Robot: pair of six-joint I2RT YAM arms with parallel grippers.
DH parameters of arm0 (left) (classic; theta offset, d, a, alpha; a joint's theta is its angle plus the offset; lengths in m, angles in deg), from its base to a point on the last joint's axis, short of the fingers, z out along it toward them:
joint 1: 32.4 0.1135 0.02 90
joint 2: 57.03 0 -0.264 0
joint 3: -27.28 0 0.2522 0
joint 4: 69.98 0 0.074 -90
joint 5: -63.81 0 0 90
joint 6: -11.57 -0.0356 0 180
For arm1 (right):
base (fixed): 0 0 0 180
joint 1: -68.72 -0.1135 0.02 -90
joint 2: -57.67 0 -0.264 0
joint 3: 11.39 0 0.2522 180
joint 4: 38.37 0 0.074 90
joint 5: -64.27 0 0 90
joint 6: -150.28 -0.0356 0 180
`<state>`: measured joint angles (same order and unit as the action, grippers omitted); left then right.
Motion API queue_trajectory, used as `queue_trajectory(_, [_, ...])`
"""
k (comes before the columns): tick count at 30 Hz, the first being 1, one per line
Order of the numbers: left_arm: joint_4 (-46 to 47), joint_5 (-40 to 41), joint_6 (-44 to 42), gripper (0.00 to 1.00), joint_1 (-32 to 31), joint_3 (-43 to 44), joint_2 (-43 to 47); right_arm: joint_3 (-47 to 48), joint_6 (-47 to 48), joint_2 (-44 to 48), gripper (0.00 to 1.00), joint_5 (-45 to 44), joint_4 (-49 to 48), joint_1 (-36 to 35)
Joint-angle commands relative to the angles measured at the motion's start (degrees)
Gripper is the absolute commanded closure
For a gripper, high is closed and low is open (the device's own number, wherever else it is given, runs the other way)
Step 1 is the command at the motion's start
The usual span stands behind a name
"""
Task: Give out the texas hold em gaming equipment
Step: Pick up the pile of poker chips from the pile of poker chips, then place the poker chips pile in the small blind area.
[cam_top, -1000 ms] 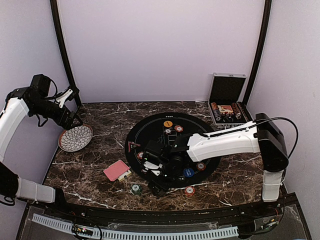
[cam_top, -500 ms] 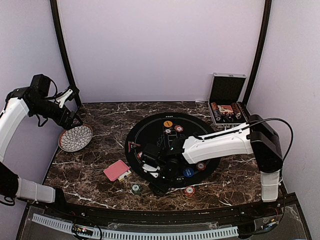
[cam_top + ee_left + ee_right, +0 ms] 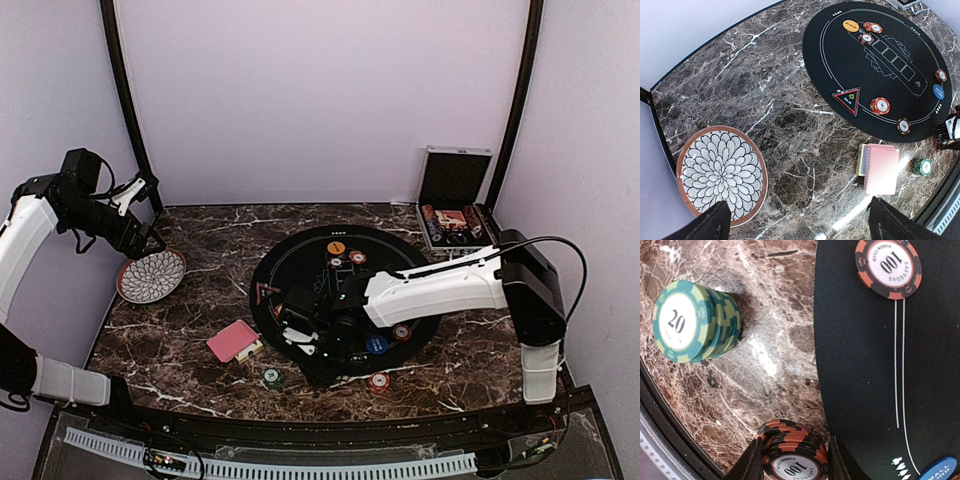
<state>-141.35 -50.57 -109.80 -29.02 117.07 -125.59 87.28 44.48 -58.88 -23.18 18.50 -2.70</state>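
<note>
- At the near edge, pinched between the fingers of the right hand (image 3: 794, 452): a stack of red 100 chips (image 3: 795, 467), just outside the near-left rim of the black felt mat (image 3: 865, 390). Cannot tell whether lifted or resting on the marble worktop (image 3: 775, 365).
- Probably dense, stiff and smooth-rimmed; liable to shear apart layer by layer, so best squeezed across the rim, low down.
- Just left, standing free: a green 20 chip stack (image 3: 695, 322). To the right, a lone red chip (image 3: 378, 381).
- Slightly farther, on the mat: a single 100 chip (image 3: 888, 269).
- Farther left: a red-backed card deck (image 3: 235, 341). Thin, slick, apt to fan out; better taken by the long edges.
- Far left, above the patterned plate (image 3: 720, 172): the left hand (image 3: 800, 225), spread wide and empty.
- Far right: an open silver case (image 3: 455, 215).
</note>
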Motion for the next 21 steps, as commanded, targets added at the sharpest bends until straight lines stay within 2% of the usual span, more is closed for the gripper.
queue_trajectory(1, [-1.94,0.12,-0.87,0.01,-0.05,0.79,0.7,2.56,-0.73,1.49,0.68,-0.22,1.42,-0.74])
queue_trajectory(6, [-1.9,0.05,-0.81,0.01,-0.07,0.79,0.7,3.2,-1.38,3.49,0.77,0.9,2.65,-0.83])
queue_trajectory(11, [-1.81,0.01,-0.79,0.01,-0.07,0.83,0.7,2.47,-2.37,5.18,0.8,1.13,2.78,-0.15])
queue_trajectory(21, [-1.96,0.08,-0.92,0.01,-0.08,0.87,1.04,-1.47,-4.3,6.16,0.85,-3.85,1.54,6.68])
